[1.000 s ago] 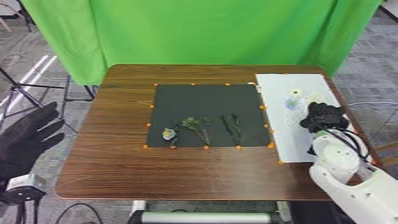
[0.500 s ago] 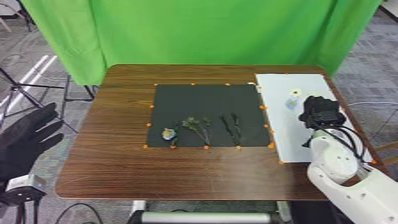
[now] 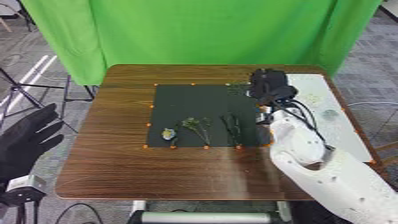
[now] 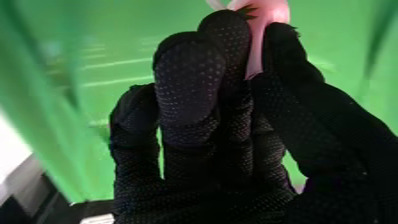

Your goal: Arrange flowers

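between thumb and fingers, right hand (image 3: 269,86): fingers (image 4: 189,75) clamped with the thumb on a pink piece (image 4: 272,14), green leaf tips (image 4: 247,10) against it
place of right hand: over where the black sheet (image 3: 191,102) and white sheet (image 3: 306,82) meet, far side
green sprig (image 3: 236,89): just beside that hand, over the black sheet; held or lying, cannot tell
dark stems (image 3: 231,129): on the black sheet, near side
budded stems (image 3: 193,124): between the dark stems and a pale flower (image 3: 169,134)
counter (image 3: 111,150): brown wood, under both sheets
left hand (image 3: 28,137): beside the counter, fingers loosely extended
curtain (image 3: 213,35): green, behind the counter
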Available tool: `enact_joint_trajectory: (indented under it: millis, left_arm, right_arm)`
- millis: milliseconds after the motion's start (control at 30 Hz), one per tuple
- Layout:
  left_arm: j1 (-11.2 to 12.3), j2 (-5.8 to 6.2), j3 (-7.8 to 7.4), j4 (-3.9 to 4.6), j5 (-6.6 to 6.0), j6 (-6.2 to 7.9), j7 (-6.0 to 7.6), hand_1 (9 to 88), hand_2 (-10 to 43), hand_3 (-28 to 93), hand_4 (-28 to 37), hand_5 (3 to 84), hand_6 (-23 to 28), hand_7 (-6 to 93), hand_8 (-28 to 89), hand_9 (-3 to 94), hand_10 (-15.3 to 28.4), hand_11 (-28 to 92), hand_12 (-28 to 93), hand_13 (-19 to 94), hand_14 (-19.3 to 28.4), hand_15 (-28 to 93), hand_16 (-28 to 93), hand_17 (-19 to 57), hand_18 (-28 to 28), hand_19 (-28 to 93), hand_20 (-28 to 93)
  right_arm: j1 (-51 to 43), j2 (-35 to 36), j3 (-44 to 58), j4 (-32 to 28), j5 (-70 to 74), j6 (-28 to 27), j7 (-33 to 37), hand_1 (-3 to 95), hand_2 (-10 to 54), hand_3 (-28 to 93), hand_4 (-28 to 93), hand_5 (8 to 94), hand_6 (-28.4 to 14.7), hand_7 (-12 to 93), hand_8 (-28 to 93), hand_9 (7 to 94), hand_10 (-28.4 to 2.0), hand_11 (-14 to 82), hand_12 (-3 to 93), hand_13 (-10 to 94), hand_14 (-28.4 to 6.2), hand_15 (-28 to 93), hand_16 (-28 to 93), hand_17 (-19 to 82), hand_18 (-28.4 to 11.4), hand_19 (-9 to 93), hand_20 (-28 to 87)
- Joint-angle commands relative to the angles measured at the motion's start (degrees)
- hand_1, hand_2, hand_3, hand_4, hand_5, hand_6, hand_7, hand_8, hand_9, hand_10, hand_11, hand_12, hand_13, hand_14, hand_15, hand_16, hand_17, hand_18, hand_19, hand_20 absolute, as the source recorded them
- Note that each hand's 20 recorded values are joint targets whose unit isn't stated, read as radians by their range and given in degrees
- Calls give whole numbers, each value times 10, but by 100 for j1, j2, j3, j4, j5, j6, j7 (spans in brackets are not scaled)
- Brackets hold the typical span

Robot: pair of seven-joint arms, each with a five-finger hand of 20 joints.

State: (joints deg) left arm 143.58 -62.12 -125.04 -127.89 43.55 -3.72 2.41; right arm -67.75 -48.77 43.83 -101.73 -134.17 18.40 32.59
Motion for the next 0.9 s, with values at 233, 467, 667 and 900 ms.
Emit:
enact_joint_trajectory:
  millis: [233, 467, 667, 900]
  left_arm:
    - [-308, 253, 193, 122, 17, -12, -51, 227, -61, 689, -282, 240, 16, 182, -92, 186, 89, 100, 196, 142, 118, 132, 76, -118, 188, 353, 101]
    - [-462, 432, 303, 185, -7, -26, -173, 226, -63, 691, -282, 239, 16, 181, -91, 186, 90, 99, 198, 142, 118, 131, 77, -118, 188, 352, 102]
    - [-612, 600, 396, 252, -31, -31, -260, 226, -62, 689, -283, 238, 16, 182, -91, 186, 89, 99, 199, 142, 118, 130, 78, -118, 188, 352, 103]
    - [-674, 636, 439, 283, -39, -88, -309, 227, -62, 690, -283, 238, 15, 182, -92, 186, 90, 98, 199, 143, 119, 131, 78, -118, 188, 353, 103]
  right_arm:
    - [959, -2190, -1499, 1082, -257, -754, -244, 502, -95, 835, -282, 718, 6, 490, 13, 880, -58, 170, 509, 826, -2, 466, 415, 320, -202, 802, 524]
    - [1332, -2580, -1928, 1719, -302, -680, 3, 507, -95, 827, -282, 727, 6, 481, 1, 882, -56, 167, 503, 830, 0, 463, 412, 319, -201, 801, 524]
    - [1466, -2747, -2115, 1957, -339, -670, 195, 513, -95, 816, -283, 733, 7, 470, 0, 884, -54, 155, 495, 833, 1, 455, 418, 321, -200, 800, 522]
    - [1413, -2773, -2080, 1994, -228, -983, 237, 509, -95, 787, -283, 715, 7, 375, -21, 859, -51, 101, 447, 819, 26, 367, 476, 311, -187, 773, 507]
